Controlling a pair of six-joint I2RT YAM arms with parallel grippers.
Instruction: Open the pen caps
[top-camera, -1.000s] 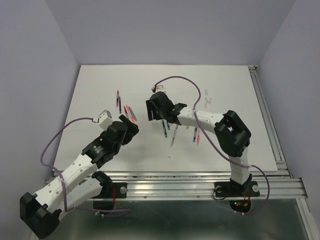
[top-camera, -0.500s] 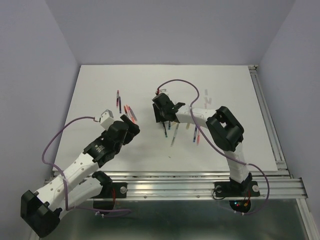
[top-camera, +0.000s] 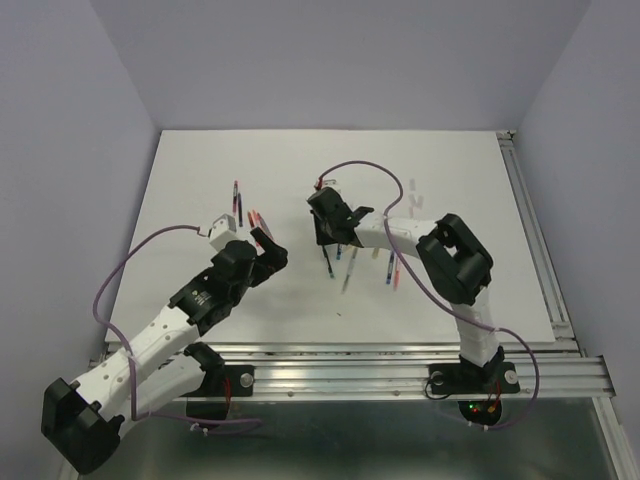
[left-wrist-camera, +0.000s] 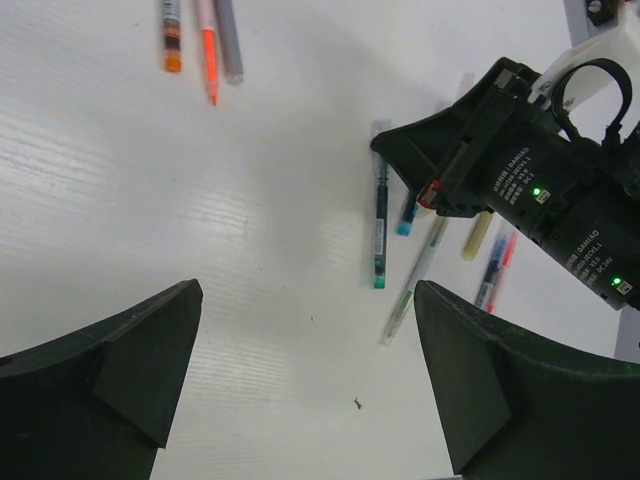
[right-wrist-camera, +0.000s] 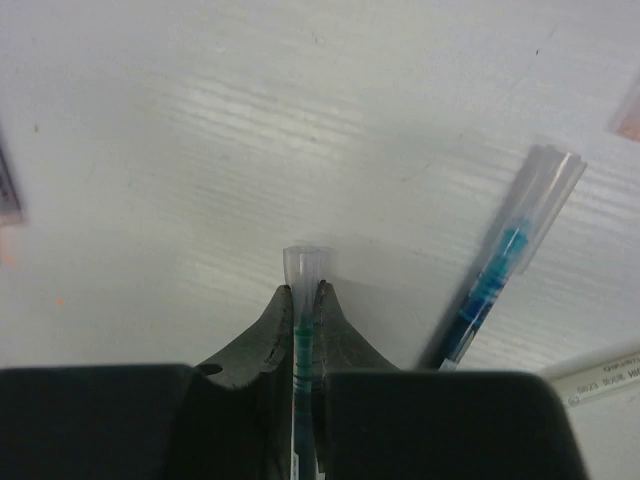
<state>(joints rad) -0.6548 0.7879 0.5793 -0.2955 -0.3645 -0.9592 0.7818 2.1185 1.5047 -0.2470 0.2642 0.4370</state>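
Teal pen (right-wrist-camera: 304, 335) in right tool (right-wrist-camera: 305, 294)

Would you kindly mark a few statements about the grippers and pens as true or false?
1. The right gripper is shut on a green pen. True.
2. The left gripper holds a pen. False: it is open and empty.
3. The green pen's cap is off. False: it is on, poking past the fingertips.
4. A blue pen lies on the table beside the green one. True.
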